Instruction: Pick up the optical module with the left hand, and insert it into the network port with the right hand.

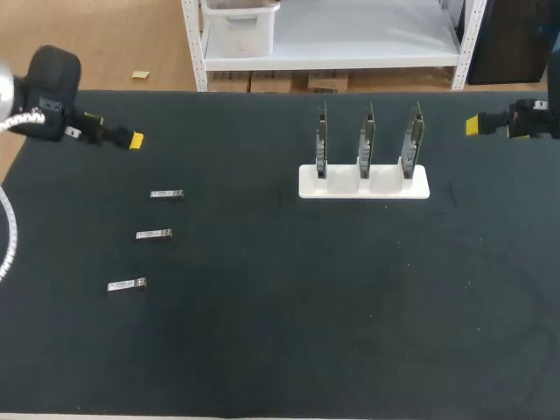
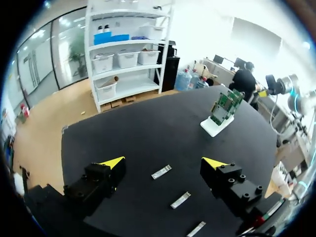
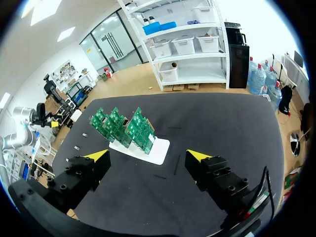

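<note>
Any print on the parts is too small to read from here. The left end effector hangs wide open with nothing in it, its yellow tips well apart, up at about ten o'clock over the black surface. The right end effector is just as wide open and holds nothing, out at two o'clock. Neither one touches a thing.

Three small silver modules lie flat in a slanted column around nine o'clock: the far module, the middle module and the near module, each apart from the next. From the left wrist, the far module sits ahead of the open fingers, in line with the gap between them.

Over at one o'clock there's a white stand holding three green circuit boards upright, side by side. It lies ahead of the right end effector and well apart from the modules. The ports on those boards are too small to make out.
</note>
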Robot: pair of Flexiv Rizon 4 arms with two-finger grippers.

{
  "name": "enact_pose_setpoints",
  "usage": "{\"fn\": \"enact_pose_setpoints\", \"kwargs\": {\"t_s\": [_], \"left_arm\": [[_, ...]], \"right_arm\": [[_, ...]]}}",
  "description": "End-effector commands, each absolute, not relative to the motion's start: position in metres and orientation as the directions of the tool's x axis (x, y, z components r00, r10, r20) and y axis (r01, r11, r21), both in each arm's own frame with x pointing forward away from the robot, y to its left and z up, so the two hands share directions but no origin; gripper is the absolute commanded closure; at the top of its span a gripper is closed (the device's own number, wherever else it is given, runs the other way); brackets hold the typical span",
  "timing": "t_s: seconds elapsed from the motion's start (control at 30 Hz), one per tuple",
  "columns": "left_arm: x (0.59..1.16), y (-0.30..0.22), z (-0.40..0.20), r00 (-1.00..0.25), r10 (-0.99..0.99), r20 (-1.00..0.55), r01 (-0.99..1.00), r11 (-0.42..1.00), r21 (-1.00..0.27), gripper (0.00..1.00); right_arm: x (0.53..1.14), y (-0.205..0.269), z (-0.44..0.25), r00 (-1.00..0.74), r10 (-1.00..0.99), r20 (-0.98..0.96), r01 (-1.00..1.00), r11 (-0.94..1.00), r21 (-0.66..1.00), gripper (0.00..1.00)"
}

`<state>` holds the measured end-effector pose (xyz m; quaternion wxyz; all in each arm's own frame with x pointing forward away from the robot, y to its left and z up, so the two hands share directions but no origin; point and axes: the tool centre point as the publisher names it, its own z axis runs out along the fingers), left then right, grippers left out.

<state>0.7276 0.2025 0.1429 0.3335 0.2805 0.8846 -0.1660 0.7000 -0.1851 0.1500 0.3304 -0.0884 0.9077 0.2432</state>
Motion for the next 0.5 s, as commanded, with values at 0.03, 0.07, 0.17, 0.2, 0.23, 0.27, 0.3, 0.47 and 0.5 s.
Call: {"fn": "enact_pose_setpoints", "kwargs": {"t_s": [0.03,0.07,0.17,0.2,0.23,0.27,0.3,0.47,0.5], "left_arm": [[0.758,0.211,0.142,-0.571,0.588,-0.572,0.763,0.638,-0.105,0.00],[0.760,0.211,0.141,-0.527,0.640,-0.559,0.796,0.603,-0.060,0.00],[0.764,0.214,0.134,-0.438,0.761,-0.479,0.872,0.489,-0.021,0.00],[0.765,0.214,0.130,-0.414,0.793,-0.447,0.888,0.459,-0.007,0.00],[0.766,0.215,0.126,-0.385,0.827,-0.411,0.910,0.415,-0.016,0.00],[0.766,0.215,0.123,-0.352,0.849,-0.395,0.921,0.389,0.014,0.00],[0.767,0.215,0.119,-0.331,0.868,-0.370,0.931,0.365,0.024,0.00],[0.764,0.212,0.099,-0.184,0.944,-0.275,0.975,0.210,0.069,0.00],[0.763,0.211,0.095,-0.167,0.953,-0.252,0.979,0.191,0.073,0.00]], "right_arm": [[0.700,-0.185,0.150,-0.766,0.000,-0.643,-0.321,0.866,0.383,0.00],[0.700,-0.185,0.150,-0.766,0.000,-0.643,-0.321,0.866,0.383,0.00],[0.700,-0.185,0.150,-0.766,0.000,-0.643,-0.321,0.866,0.383,0.00],[0.700,-0.185,0.150,-0.766,0.000,-0.643,-0.321,0.866,0.383,0.00],[0.700,-0.185,0.150,-0.766,0.000,-0.643,-0.321,0.866,0.383,0.00],[0.700,-0.185,0.150,-0.766,0.000,-0.643,-0.321,0.866,0.383,0.00],[0.700,-0.185,0.150,-0.766,0.000,-0.643,-0.321,0.866,0.383,0.00],[0.700,-0.185,0.150,-0.766,0.000,-0.643,-0.321,0.866,0.383,0.00],[0.700,-0.185,0.150,-0.766,0.000,-0.643,-0.321,0.866,0.383,0.00]]}}
